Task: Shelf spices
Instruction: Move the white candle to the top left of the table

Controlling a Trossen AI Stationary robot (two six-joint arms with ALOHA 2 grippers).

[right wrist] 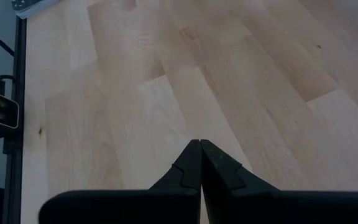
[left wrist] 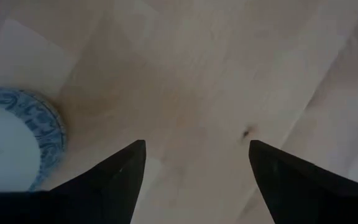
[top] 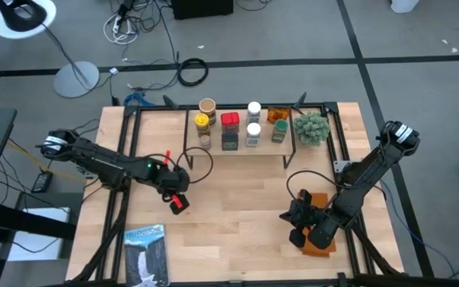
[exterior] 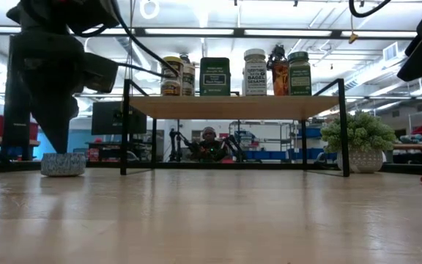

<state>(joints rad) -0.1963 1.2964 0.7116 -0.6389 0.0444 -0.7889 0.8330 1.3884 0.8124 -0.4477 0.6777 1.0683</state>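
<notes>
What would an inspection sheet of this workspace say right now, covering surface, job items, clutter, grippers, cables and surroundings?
Surface: light wood table, bare in the middle.
Job's things: spice jars stand in a row on the shelf; one blue-patterned jar sits on the table beside the left gripper.
Clutter: booklet, orange cloth, potted plant.
Grippers: left gripper open, empty, above the table; right gripper shut, empty, by the cloth.
Cables: loops on the floor behind the table.
Surroundings: lamp base, a person beyond the shelf.
</notes>
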